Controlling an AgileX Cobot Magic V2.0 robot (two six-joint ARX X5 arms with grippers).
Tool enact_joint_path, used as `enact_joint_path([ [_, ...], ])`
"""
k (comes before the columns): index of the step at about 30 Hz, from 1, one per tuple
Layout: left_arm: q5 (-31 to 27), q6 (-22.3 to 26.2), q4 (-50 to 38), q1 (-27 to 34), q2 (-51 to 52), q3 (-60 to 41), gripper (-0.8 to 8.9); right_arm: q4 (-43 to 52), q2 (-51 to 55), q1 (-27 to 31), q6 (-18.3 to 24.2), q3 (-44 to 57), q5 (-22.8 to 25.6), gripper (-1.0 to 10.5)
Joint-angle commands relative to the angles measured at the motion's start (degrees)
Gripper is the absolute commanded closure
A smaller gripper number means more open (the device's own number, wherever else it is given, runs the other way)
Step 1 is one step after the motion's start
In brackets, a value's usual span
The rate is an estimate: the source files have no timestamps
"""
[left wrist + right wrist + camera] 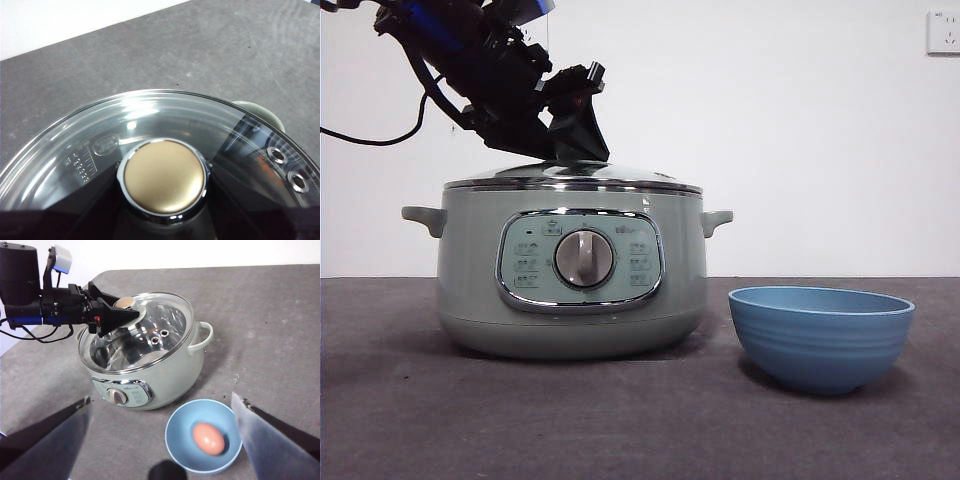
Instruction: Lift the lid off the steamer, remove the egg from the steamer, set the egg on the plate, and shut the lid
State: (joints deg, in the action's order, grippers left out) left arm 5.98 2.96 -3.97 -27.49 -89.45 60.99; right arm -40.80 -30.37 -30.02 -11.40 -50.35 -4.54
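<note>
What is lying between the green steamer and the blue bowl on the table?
Nothing: in the front view only bare dark table separates the steamer from the bowl; the right wrist view agrees.

No legible text or labels

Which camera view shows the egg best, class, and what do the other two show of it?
The right wrist view: looking down, it shows the whole egg lying in the blue bowl. In the front view the bowl's wall hides the egg. The left wrist view shows only the pot's lid and its knob.
</note>
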Motion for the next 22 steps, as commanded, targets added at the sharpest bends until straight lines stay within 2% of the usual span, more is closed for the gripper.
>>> enact_joint_path([
  [1, 0.09, 0.07, 0.22, -0.28, -0.15, 0.24, 8.22, 0.15, 0.13, -0.15, -0.61, -0.07, -0.07, 4.7],
  [5, 0.09, 0.07, 2.73, -0.26, -0.15, 0.24, 8.02, 0.15, 0.13, -0.15, -0.59, -0.09, -0.07, 4.7],
  [6, 0.09, 0.02, 3.28, -0.26, -0.15, 0.24, 7.72, 0.15, 0.11, -0.15, -0.59, -0.07, -0.07, 4.7],
  [8, 0.07, 0.02, 4.11, -0.24, -0.15, 0.24, 6.34, 0.09, 0.11, -0.15, -0.59, -0.09, -0.09, 4.7],
  [10, 0.07, 0.02, 4.94, -0.15, -0.15, 0.26, 4.53, -0.11, 0.11, -0.15, -0.59, -0.07, -0.09, 4.7],
  [12, 0.09, 0.02, 5.62, -0.15, -0.15, 0.26, 3.63, -0.39, 0.11, -0.15, -0.59, -0.07, -0.09, 4.7],
  [22, 0.09, 0.02, 5.60, -0.15, 3.58, 0.26, 3.65, -0.57, 0.11, -0.15, -0.57, -0.07, -0.11, 4.7],
])
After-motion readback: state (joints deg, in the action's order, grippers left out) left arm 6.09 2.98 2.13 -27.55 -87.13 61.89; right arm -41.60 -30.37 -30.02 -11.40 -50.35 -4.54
